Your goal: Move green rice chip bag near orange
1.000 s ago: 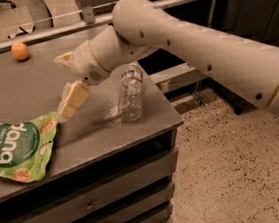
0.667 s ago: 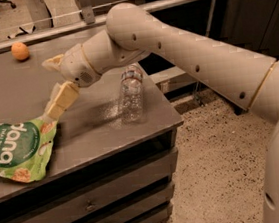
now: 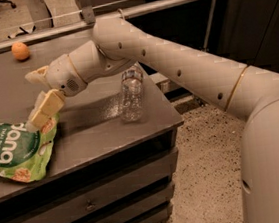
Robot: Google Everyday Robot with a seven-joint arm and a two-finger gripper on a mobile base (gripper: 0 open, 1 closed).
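The green rice chip bag (image 3: 14,151) lies flat at the front left of the dark table (image 3: 96,133), its left part cut off by the frame edge. The orange (image 3: 20,50) sits at the back left of the table, far from the bag. My gripper (image 3: 31,98) hangs just above the bag's upper right corner. It is open and empty. The lower finger (image 3: 43,112) points down at the bag's corner and looks to be touching or nearly touching it. The upper finger (image 3: 35,75) points left.
A clear plastic water bottle (image 3: 131,94) stands upright right of the gripper, near the table's right edge. My arm crosses above it. A metal rail (image 3: 137,5) runs behind the table. Drawers (image 3: 90,204) sit below the tabletop, with speckled floor to the right.
The gripper has moved left and slightly down towards the bag's upper right corner. The bag, the orange and the bottle have not moved.
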